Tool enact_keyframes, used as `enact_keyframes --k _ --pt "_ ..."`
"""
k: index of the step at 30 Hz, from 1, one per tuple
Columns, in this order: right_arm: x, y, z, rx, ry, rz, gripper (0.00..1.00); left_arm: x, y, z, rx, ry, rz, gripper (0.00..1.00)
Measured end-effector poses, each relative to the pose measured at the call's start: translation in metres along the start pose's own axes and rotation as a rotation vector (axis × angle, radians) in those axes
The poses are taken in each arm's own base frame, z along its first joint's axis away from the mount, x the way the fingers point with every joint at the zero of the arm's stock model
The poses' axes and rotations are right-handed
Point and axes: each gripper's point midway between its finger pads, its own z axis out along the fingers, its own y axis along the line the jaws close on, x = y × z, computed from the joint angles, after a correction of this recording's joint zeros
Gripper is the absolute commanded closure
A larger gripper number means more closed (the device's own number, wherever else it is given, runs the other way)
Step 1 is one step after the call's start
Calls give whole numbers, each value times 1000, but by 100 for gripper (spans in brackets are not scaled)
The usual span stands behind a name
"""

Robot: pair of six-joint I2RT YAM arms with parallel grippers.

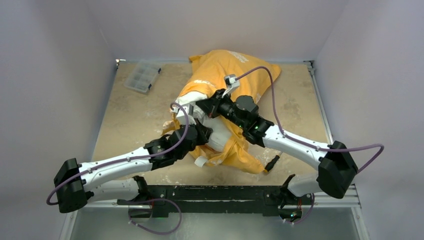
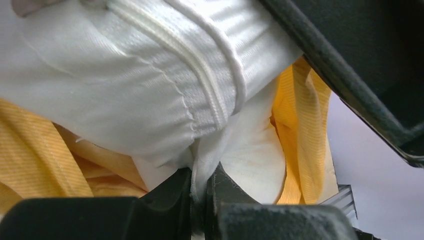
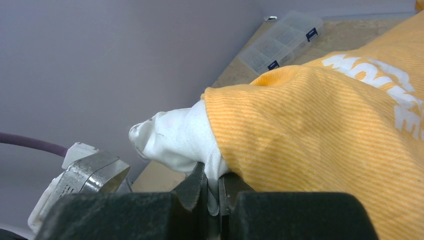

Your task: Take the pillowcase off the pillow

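Note:
The orange-yellow pillowcase [image 1: 225, 70] lies mid-table, white lettering up, still round most of the white pillow [image 1: 218, 132], whose near end sticks out. My left gripper [image 1: 201, 131] is shut on a fold of the pillow's white cloth [image 2: 202, 165] at that bare end, with pillowcase folds [image 2: 300, 115] beside it. My right gripper [image 1: 204, 105] is shut on a white pillow corner [image 3: 175, 135] right at the pillowcase's open edge [image 3: 300, 130]. The mouse face is hidden.
A clear plastic compartment box [image 1: 142, 76] sits at the back left, also in the right wrist view [image 3: 282, 40]. A small black tool [image 1: 272, 163] lies near the front right. Grey walls enclose the table on three sides.

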Motion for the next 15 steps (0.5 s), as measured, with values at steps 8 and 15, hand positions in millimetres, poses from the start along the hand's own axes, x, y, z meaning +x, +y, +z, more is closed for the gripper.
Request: enact_keyframes --k 8,15 --pt "-32 9 -30 41 -64 33 34 -11 3 11 -25 12 50 100" --pt "-44 6 -72 103 -97 112 22 -16 26 31 -94 47 76 100"
